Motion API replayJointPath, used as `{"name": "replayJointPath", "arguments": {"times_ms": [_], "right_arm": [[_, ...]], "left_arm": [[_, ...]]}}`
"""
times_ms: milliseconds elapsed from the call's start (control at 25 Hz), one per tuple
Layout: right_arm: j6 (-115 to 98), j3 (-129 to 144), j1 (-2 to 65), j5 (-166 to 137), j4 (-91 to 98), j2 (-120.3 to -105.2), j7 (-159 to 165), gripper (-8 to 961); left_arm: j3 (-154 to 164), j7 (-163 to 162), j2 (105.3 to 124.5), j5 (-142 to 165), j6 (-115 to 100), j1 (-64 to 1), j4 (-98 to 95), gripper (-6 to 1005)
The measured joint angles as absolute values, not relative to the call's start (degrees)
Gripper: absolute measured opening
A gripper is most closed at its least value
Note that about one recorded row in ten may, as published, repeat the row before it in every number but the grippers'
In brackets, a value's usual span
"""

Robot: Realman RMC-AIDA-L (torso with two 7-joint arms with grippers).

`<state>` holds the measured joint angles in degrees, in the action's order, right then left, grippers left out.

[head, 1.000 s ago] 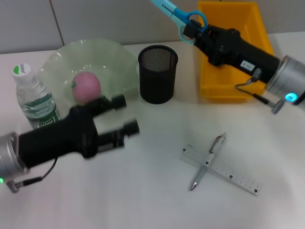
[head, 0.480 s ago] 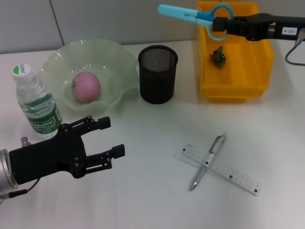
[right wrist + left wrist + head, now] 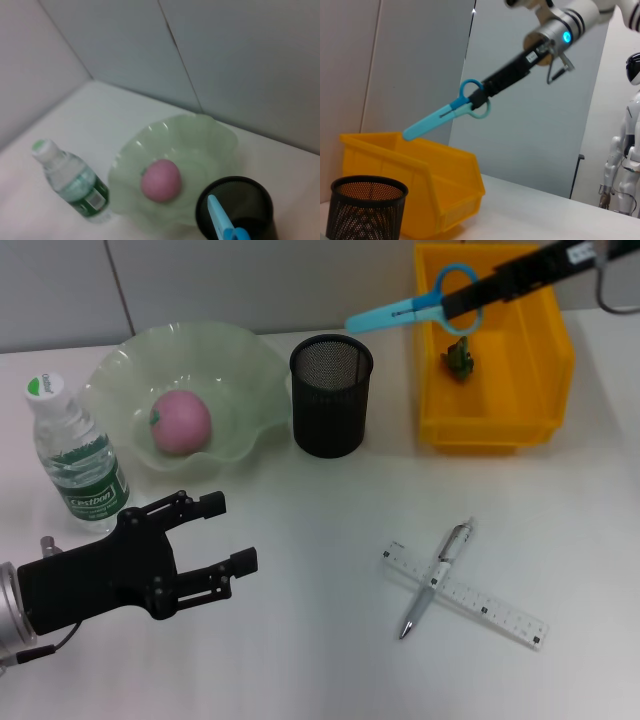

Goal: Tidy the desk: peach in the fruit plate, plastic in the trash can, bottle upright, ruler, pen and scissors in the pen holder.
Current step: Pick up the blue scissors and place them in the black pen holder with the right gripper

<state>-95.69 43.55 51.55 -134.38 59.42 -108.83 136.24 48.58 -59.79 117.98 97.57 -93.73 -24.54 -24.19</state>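
Observation:
My right gripper (image 3: 468, 304) is shut on the blue scissors (image 3: 410, 310) at the handle rings, high over the yellow bin (image 3: 545, 370). The blades slant down towards the black mesh pen holder (image 3: 331, 395); the tip is above and just right of its rim. In the left wrist view the scissors (image 3: 440, 116) hang in the air above the holder (image 3: 365, 210). The silver pen (image 3: 435, 578) lies across the clear ruler (image 3: 490, 608) on the table. The pink peach (image 3: 180, 422) sits in the green plate (image 3: 240, 360). The bottle (image 3: 75, 455) stands upright. My left gripper (image 3: 230, 532) is open and empty.
A green crumpled piece of plastic (image 3: 460, 357) lies in the yellow bin. The right wrist view shows the blade tip (image 3: 220, 217) over the holder (image 3: 250, 200), with the peach (image 3: 160, 180) and bottle (image 3: 75, 182) beyond. A white robot (image 3: 625, 150) stands far off.
My right arm has drawn back to the upper right and tipped the scissors so the blades point down at the pen holder. My left arm has pulled back to the lower left.

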Motion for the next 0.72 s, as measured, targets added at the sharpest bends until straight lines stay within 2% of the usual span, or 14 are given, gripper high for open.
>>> {"name": "replayJointPath", "arguments": {"times_ms": [280,560,600,720], "right_arm": [[-92.4,49.7,58.3,-143.0,58.4,-109.97,139.3,118],[-86.0,55.7,63.8,-151.9,53.0,-112.16,142.2,122],[-84.7,55.8,65.3,-154.1,50.7,-112.97,142.3,122],[-83.2,55.8,66.7,-155.8,48.3,-113.63,142.3,124]], "left_arm": [[48.6,-59.7,118.0,97.6,-93.7,-24.5,-24.1,813],[48.6,-59.7,118.03,97.4,-93.4,-24.4,-24.3,814],[48.6,-59.7,118.03,97.4,-93.4,-24.4,-24.3,814],[48.6,-59.6,118.06,97.4,-92.6,-24.4,-24.0,814]]}}
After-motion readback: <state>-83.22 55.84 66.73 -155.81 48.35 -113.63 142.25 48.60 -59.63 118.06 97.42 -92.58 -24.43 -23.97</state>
